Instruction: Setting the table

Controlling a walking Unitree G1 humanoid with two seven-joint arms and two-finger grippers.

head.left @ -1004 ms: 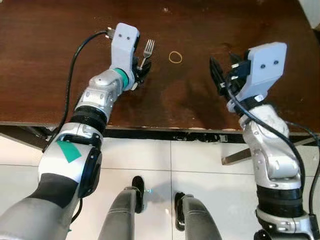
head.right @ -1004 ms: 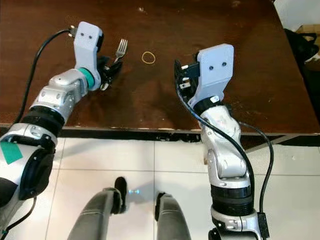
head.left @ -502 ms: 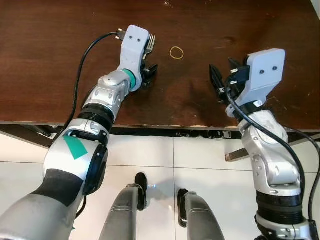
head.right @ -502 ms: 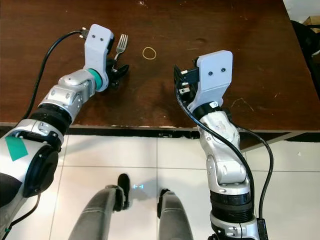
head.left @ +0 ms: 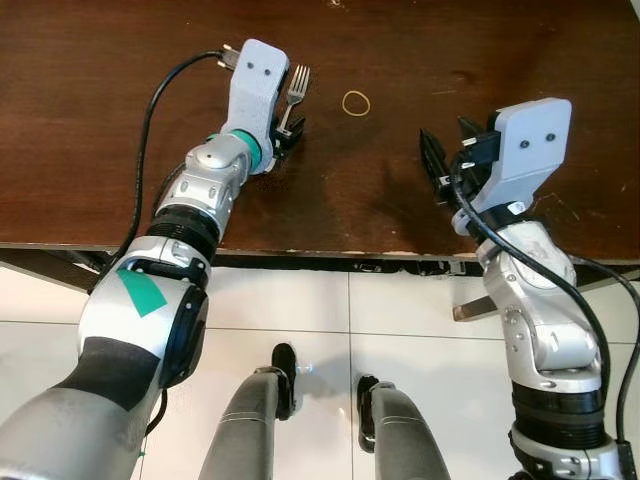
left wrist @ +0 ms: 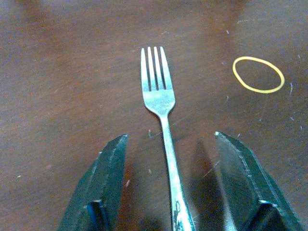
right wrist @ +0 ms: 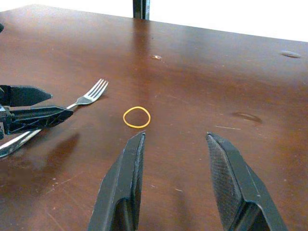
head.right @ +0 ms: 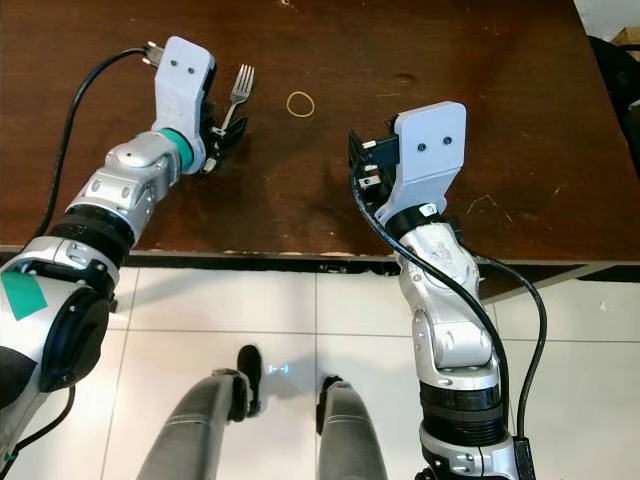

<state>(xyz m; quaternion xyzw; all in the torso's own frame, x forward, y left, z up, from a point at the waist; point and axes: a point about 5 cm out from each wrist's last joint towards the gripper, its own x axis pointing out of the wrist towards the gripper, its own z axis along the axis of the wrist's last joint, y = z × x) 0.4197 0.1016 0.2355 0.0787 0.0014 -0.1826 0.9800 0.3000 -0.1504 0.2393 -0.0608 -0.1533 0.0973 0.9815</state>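
Left gripper (left wrist: pixel 168 183) has shifted back toward the fork (left wrist: pixel 161 125), fingers now spread wide astride the handle, not closed. Fork lies flat on the table (head.left: pixel 120 80), long axis running away from the robot, tines pointing to the far side, rubber band (head.left: pixel 356 101) just beside. Step: grasping; next, probably close on the handle. Right gripper (right wrist: pixel 175 178) hovers open, idle.

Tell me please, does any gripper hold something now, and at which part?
Nothing is held. The left gripper is open, its fingers either side of the fork handle without touching it. The right gripper is open above the table.
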